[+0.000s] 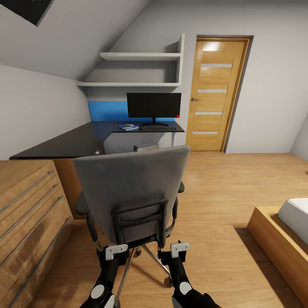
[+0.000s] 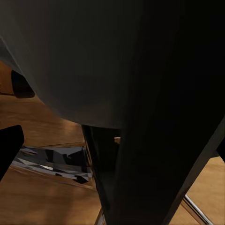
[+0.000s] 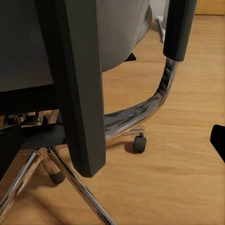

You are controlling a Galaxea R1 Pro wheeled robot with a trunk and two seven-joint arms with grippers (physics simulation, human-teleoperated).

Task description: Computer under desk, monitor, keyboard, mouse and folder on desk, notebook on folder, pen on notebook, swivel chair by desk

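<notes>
The grey swivel chair (image 1: 132,192) stands right in front of me with its back toward me; its seat and anything on it are hidden. Behind it is the black L-shaped desk (image 1: 72,143), carrying the monitor (image 1: 154,105), the keyboard (image 1: 159,128) and a flat blue item (image 1: 128,126) left of the keyboard. My left gripper (image 1: 116,250) and right gripper (image 1: 179,248) sit low behind the chair back. The left gripper (image 2: 115,150) is open, with the chair's dark back support between its fingers. The right gripper (image 3: 112,145) is also open, facing the chair's armrest (image 3: 178,28) and chrome base (image 3: 70,178).
A wooden chest of drawers (image 1: 30,209) stands close on the left. A bed frame (image 1: 278,239) is at the right, with open wood floor (image 1: 214,184) between. A wooden door (image 1: 216,94) is at the back and wall shelves (image 1: 141,55) hang above the desk.
</notes>
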